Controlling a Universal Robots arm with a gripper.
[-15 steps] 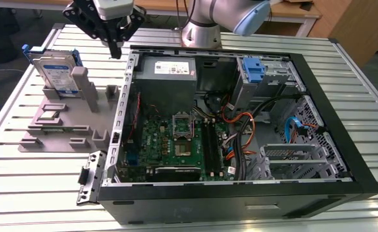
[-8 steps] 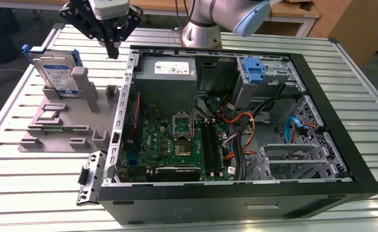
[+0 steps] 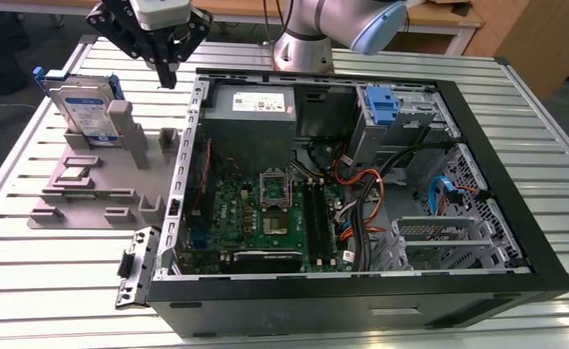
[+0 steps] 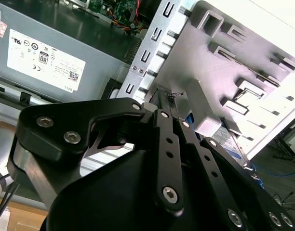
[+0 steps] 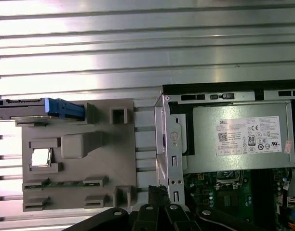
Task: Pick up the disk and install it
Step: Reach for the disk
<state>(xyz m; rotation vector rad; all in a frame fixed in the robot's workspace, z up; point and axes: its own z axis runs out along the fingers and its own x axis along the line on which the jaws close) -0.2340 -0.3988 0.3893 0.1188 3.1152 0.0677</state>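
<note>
One disk (image 3: 78, 109) upright in grey fixture (image 3: 119, 178) | end effector (image 3: 168, 80) pressed together, empty, hovering nearby

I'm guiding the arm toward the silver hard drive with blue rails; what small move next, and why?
Probably shift the black gripper toward the exterior view's left: it hangs empty beside the upright silver hard drive in the grey holder, not above it.

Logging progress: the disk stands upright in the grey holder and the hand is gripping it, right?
No. The disk does stand upright in the grey holder, but the exterior view shows the hand apart from it, near the case, gripping nothing.
</note>
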